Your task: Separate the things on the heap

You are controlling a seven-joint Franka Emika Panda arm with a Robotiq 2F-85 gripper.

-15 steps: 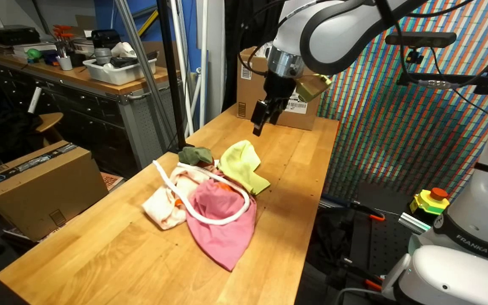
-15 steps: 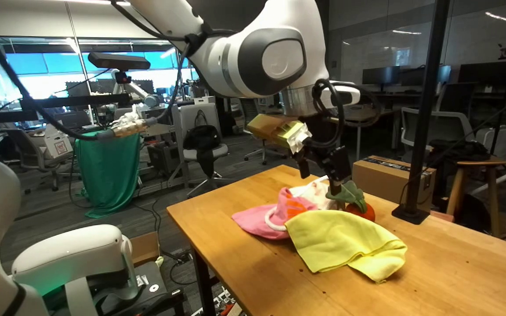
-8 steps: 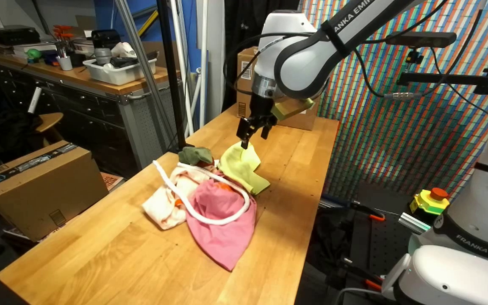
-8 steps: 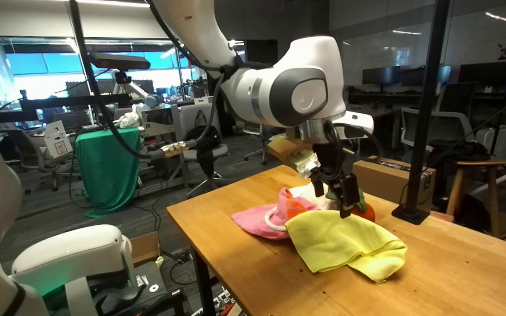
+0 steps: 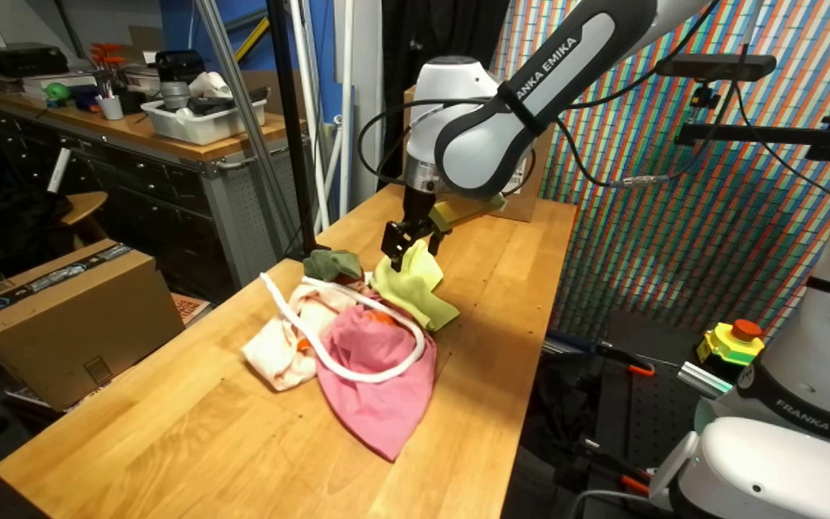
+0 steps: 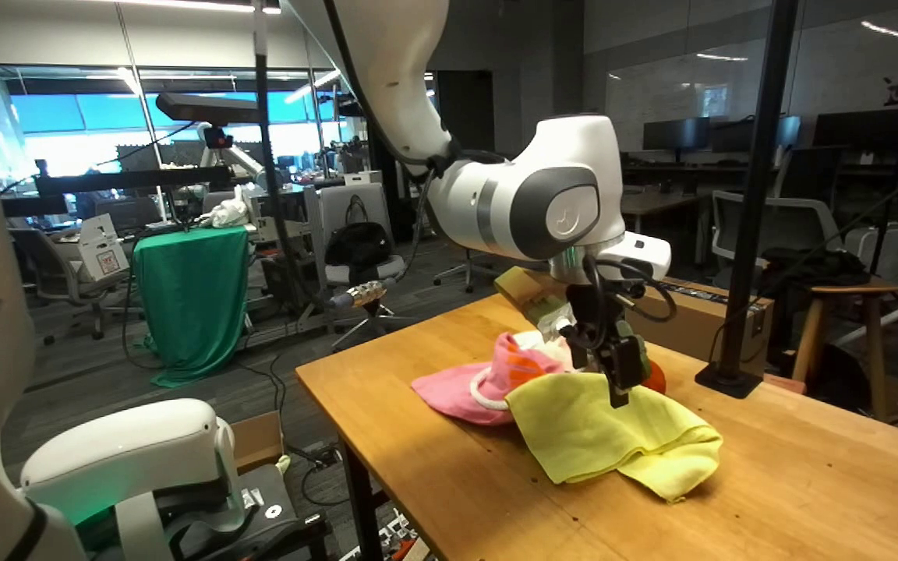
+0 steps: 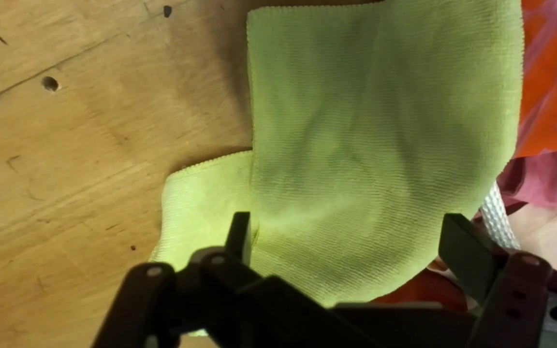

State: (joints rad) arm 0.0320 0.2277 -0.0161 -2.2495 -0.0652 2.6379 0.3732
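Nearest in the wrist view, your pincer (image 7: 346, 229) stands spread wide, its two fingers (image 7: 469, 258) well apart, and you have nothing gripped between them. Right below it you have the yellow-green cloth (image 7: 380, 121), folded so that a lower layer sticks out from under the upper one; one finger sits over that fold and the other by the cloth's rounded edge, though you cannot tell whether either tip touches. Just past that edge you can pick out part of the red ball with green (image 6: 655, 379), and a short stretch of the white cord (image 5: 361, 376). In an exterior view you see the cord loop over the pink cloth (image 5: 382, 411), which bears orange marks, and run across the cream cloth (image 5: 278, 360) beside it, one end poking out past the cloths. All five lie together in the heap (image 5: 350, 331) on your wooden surface (image 5: 192, 447), the ball's green top (image 5: 332, 264) near the foot of the black post (image 6: 755, 187). Further off, at the end of the surface, you have a large cardboard box (image 5: 519, 205), partly hidden by your arm (image 5: 480, 155); down beside the surface, well apart from the heap, sits a taped cardboard box (image 5: 83, 324). Furthest back, a white bin (image 5: 202, 128) of odds and ends stands above dark drawers (image 5: 155, 191).
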